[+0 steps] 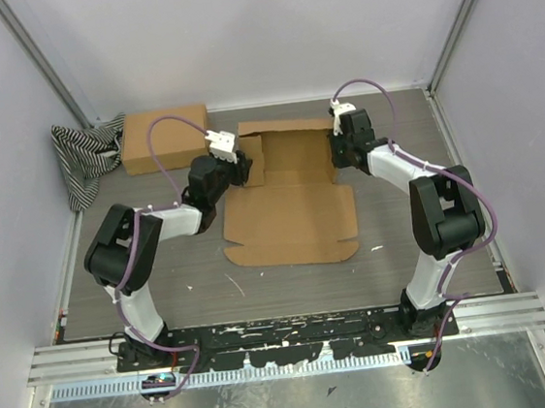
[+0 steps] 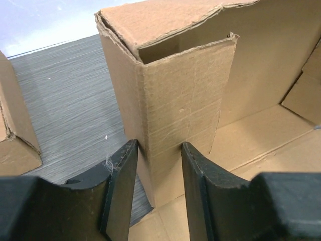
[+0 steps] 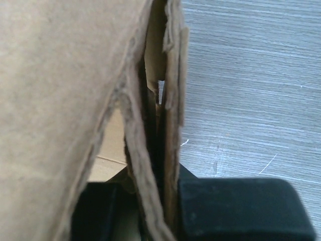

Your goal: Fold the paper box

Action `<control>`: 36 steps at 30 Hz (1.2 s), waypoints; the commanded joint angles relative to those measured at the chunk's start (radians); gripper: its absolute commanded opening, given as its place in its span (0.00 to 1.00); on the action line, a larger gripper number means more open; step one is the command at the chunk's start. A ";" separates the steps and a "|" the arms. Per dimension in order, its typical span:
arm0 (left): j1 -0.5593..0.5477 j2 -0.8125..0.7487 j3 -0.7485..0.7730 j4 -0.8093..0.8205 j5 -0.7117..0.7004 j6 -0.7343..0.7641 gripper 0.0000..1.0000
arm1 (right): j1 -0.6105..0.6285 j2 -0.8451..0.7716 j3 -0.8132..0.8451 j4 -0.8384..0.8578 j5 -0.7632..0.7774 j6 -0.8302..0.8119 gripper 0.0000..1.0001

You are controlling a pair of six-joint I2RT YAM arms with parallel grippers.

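Paper box (image 1: 289, 222) wall gripped by right hand (image 3: 155, 201) only.

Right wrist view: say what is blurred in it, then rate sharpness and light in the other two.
Right wrist view: the box is so close that it looks soft, the table grain sharper. Left wrist view: the box is crisp, the left gripper dark with little detail. Top view: even light, faint shadows, no glare.

left arm (image 1: 126, 249) reaching forward | left hand (image 1: 245, 165) half-closed | right arm (image 1: 439, 211) reaching forward | right hand (image 1: 337, 150) pinched tight
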 commanded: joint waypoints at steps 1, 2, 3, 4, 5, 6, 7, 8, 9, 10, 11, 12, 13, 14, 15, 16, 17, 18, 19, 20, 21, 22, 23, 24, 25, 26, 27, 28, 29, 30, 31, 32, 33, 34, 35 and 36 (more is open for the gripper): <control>-0.025 -0.003 0.047 -0.021 -0.131 0.044 0.47 | 0.025 -0.061 -0.007 0.023 -0.037 -0.006 0.08; -0.031 0.002 0.053 -0.023 -0.152 0.041 0.47 | 0.031 -0.062 -0.008 0.024 -0.037 -0.006 0.08; -0.037 0.007 0.057 -0.023 -0.171 0.038 0.47 | 0.037 -0.062 -0.007 0.024 -0.036 -0.006 0.08; -0.042 0.011 0.061 -0.024 -0.187 0.035 0.45 | 0.041 -0.062 -0.009 0.022 -0.032 -0.005 0.08; -0.047 0.015 0.065 -0.023 -0.201 0.033 0.45 | 0.046 -0.061 -0.011 0.023 -0.029 -0.004 0.08; -0.051 0.018 0.068 -0.021 -0.206 0.032 0.45 | 0.047 -0.061 -0.012 0.023 -0.029 -0.002 0.08; -0.055 0.022 0.070 -0.009 -0.206 0.031 0.44 | 0.049 -0.061 -0.013 0.022 -0.029 0.000 0.08; -0.057 0.027 0.069 -0.002 -0.209 0.029 0.43 | 0.052 -0.062 -0.017 0.025 -0.030 0.002 0.08; -0.059 0.031 0.070 0.004 -0.212 0.024 0.41 | 0.053 -0.062 -0.018 0.026 -0.032 0.004 0.08; -0.059 0.035 0.071 0.009 -0.216 0.021 0.38 | 0.055 -0.062 -0.020 0.027 -0.032 0.005 0.08; -0.059 0.038 0.072 0.010 -0.221 0.019 0.34 | 0.057 -0.063 -0.019 0.027 -0.031 0.008 0.08; -0.061 0.041 0.073 0.009 -0.235 0.018 0.29 | 0.058 -0.063 -0.018 0.026 -0.028 0.013 0.08; -0.061 0.041 0.071 0.005 -0.246 0.018 0.20 | 0.059 -0.065 -0.018 0.024 -0.027 0.019 0.08; -0.061 0.041 0.070 -0.001 -0.256 0.018 0.12 | 0.060 -0.065 -0.014 0.021 -0.022 0.025 0.08; -0.062 0.039 0.069 -0.013 -0.273 0.023 0.03 | 0.060 -0.065 -0.010 0.016 -0.014 0.033 0.08; -0.065 0.034 0.071 -0.031 -0.306 0.031 0.00 | 0.061 -0.062 -0.002 0.007 -0.003 0.045 0.08; -0.074 0.028 0.076 -0.062 -0.358 0.047 0.00 | 0.061 -0.060 0.007 -0.003 0.006 0.058 0.08; -0.082 0.019 0.083 -0.094 -0.406 0.066 0.00 | 0.062 -0.058 0.016 -0.015 0.014 0.071 0.08; -0.093 0.011 0.093 -0.123 -0.454 0.085 0.00 | 0.066 -0.056 0.023 -0.025 0.026 0.086 0.08; -0.108 0.008 0.106 -0.156 -0.526 0.101 0.00 | 0.073 -0.054 0.031 -0.037 0.043 0.104 0.08; -0.122 0.006 0.134 -0.193 -0.586 0.119 0.00 | 0.082 -0.051 0.039 -0.045 0.055 0.119 0.08; -0.135 0.008 0.154 -0.230 -0.629 0.146 0.00 | 0.095 -0.046 0.048 -0.057 0.072 0.133 0.08; -0.151 0.016 0.175 -0.263 -0.686 0.169 0.00 | 0.109 -0.040 0.060 -0.074 0.094 0.147 0.08; -0.168 0.029 0.202 -0.298 -0.748 0.185 0.00 | 0.122 -0.036 0.067 -0.083 0.115 0.165 0.08; -0.182 0.043 0.229 -0.330 -0.817 0.200 0.00 | 0.134 -0.031 0.074 -0.092 0.135 0.183 0.08; -0.196 0.062 0.248 -0.349 -0.877 0.213 0.00 | 0.145 -0.028 0.078 -0.100 0.152 0.212 0.07; -0.206 0.076 0.256 -0.350 -0.932 0.222 0.00 | 0.154 -0.024 0.080 -0.105 0.176 0.235 0.07; -0.215 0.086 0.258 -0.345 -0.972 0.225 0.00 | 0.162 -0.020 0.082 -0.110 0.204 0.260 0.07; -0.219 0.091 0.253 -0.344 -0.991 0.215 0.00 | 0.167 -0.016 0.080 -0.113 0.236 0.283 0.07; -0.221 0.089 0.246 -0.356 -1.000 0.193 0.00 | 0.170 -0.013 0.078 -0.116 0.266 0.305 0.06; -0.222 0.087 0.240 -0.367 -1.011 0.167 0.00 | 0.173 -0.009 0.075 -0.114 0.281 0.324 0.06; -0.222 0.083 0.236 -0.383 -1.020 0.143 0.00 | 0.175 -0.005 0.074 -0.112 0.293 0.335 0.06; -0.222 0.077 0.229 -0.392 -1.020 0.121 0.00 | 0.177 -0.002 0.072 -0.111 0.307 0.346 0.06; -0.223 0.067 0.221 -0.400 -1.014 0.101 0.00 | 0.176 0.000 0.067 -0.109 0.316 0.356 0.06; -0.222 0.058 0.215 -0.412 -1.009 0.087 0.00 | 0.176 0.001 0.066 -0.108 0.322 0.362 0.06; -0.224 0.046 0.205 -0.407 -1.002 0.081 0.00 | 0.176 0.001 0.067 -0.108 0.325 0.366 0.06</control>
